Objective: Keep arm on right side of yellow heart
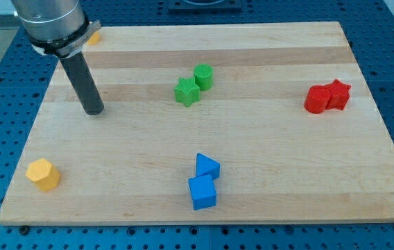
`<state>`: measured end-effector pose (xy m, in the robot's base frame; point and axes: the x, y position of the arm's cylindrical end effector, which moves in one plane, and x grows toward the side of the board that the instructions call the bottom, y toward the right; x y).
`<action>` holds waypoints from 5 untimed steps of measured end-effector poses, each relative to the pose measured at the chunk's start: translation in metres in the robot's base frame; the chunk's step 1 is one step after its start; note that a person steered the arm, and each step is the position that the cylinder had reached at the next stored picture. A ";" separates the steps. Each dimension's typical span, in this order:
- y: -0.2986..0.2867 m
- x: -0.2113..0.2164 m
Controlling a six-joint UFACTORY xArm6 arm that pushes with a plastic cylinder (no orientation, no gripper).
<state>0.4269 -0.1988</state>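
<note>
A yellow block [94,37] lies at the board's top left corner. It is mostly hidden behind the arm, so I cannot make out its shape. My tip [94,111] rests on the board well below that block, in line with it, and touches no block. A second yellow block [43,173], roughly hexagonal, sits near the bottom left corner, far below and left of my tip.
A green star [186,92] and a green cylinder [203,76] touch near the top middle. A red cylinder [316,99] and a red star [338,94] touch at the right. A blue triangle [207,166] and a blue cube [202,192] sit at the bottom middle.
</note>
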 end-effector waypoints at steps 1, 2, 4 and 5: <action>0.000 -0.003; 0.001 -0.049; 0.012 -0.067; 0.015 -0.068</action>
<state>0.3592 -0.1842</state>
